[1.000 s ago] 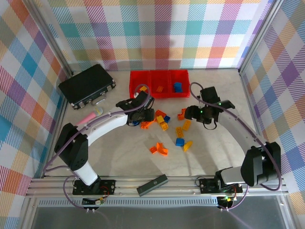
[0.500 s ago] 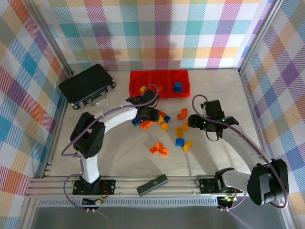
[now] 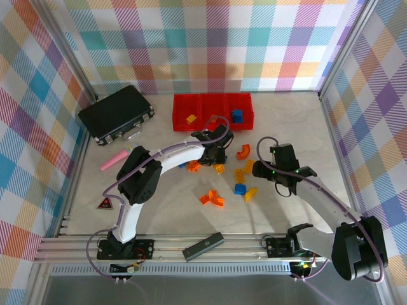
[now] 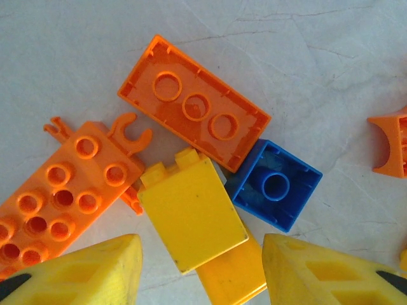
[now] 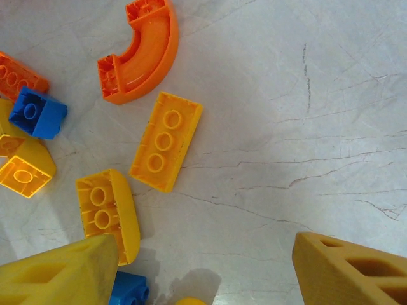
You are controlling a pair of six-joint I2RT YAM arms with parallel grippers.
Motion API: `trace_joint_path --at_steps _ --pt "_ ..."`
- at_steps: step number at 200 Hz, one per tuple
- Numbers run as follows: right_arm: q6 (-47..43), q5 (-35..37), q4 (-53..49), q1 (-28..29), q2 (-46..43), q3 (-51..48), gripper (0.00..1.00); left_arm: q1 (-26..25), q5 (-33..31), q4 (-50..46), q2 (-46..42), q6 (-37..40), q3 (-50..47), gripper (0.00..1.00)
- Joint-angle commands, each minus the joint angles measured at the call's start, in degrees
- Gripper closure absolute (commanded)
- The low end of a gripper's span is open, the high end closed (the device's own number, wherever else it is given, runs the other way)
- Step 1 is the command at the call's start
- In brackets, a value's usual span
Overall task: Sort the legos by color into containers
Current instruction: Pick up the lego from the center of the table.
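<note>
Marbled table carries loose legos. We judge a pick in hand: left gripper, spread and empty, hangs over a yellow brick; right gripper likewise spread. Next: lower, close.

This is a robot test cell in a lab. Aluminium frame posts carry checked cloth walls around a pale marbled counter. A left arm and a right arm are bolted to a metal rail.

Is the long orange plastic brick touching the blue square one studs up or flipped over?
Flipped over: the long orange plastic brick shows its hollow underside with three round tubes.
</note>
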Motion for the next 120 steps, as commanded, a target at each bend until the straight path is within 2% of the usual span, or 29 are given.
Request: trace_joint_path --at_steps 1,76,120 --pt "0.8 0.7 4.1 0.0 -2.3 -1.9 0.27 -0.3 -2.4 -3.6 1.5 -3.4 2.4 0.47" --pt "0.7 0.5 6.2 0.0 -2.3 -3.4 0.27 -0.3 -2.7 -5.4 5.0 -5.0 5.1 0.48" --pt "0.6 0.2 7.0 0.0 -2.1 -3.9 0.26 -0.2 -2.9 -4.8 4.9 -4.5 4.5 0.51"
